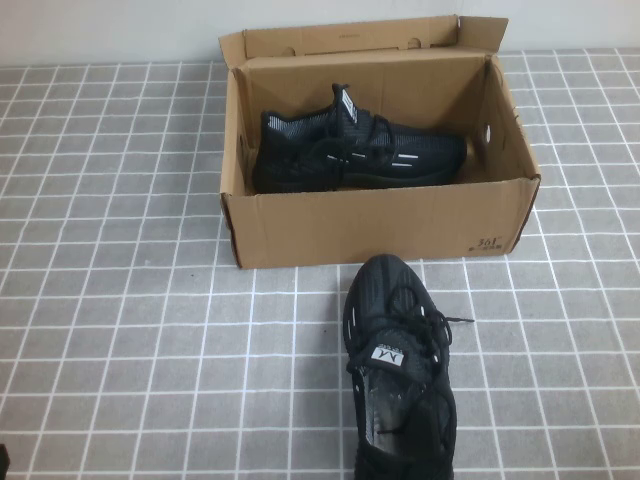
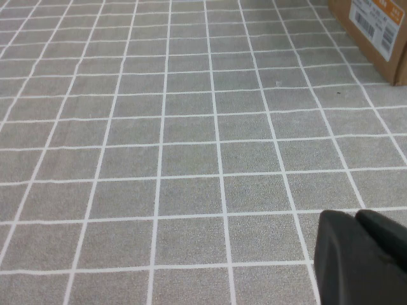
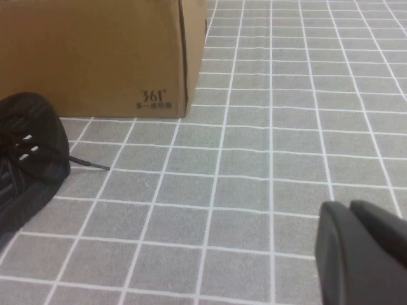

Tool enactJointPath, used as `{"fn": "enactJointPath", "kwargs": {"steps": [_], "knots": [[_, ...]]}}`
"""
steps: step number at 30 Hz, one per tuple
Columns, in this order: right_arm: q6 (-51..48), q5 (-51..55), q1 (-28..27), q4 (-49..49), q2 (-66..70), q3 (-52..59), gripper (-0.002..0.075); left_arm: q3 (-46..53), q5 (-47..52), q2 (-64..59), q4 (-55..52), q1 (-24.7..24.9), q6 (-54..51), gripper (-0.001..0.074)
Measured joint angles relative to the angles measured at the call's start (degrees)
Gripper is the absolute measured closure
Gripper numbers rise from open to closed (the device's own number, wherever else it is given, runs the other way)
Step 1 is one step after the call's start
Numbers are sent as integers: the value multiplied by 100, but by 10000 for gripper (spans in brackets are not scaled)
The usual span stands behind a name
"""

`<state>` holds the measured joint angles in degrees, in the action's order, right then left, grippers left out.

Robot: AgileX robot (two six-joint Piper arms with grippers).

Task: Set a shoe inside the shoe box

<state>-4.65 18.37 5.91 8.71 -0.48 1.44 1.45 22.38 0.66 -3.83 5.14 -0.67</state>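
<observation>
The brown cardboard shoe box stands open at the back middle, its lid flap upright behind it. A black sneaker lies on its side inside the box. The shoe, black mesh with white dashes and a white tongue label, stands on the mat just in front of the box, toe toward it. In the right wrist view its toe and the box corner show. My left gripper is shut and empty over bare mat, left of the box. My right gripper is shut and empty, right of the shoe.
A grey mat with a white grid covers the table. A loose lace end trails from the shoe toward my right gripper. Both arms are out of the high view.
</observation>
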Motion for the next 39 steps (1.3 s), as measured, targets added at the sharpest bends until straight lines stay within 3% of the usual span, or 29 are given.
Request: {"fn": "enactJointPath", "kwargs": {"steps": [35,39], "knots": [[0,0,0,11,0,0,742,0,0,0,0,0,0,736],[0,-117,0,500,0,0,742,0,0,0,0,0,0,736]]}}
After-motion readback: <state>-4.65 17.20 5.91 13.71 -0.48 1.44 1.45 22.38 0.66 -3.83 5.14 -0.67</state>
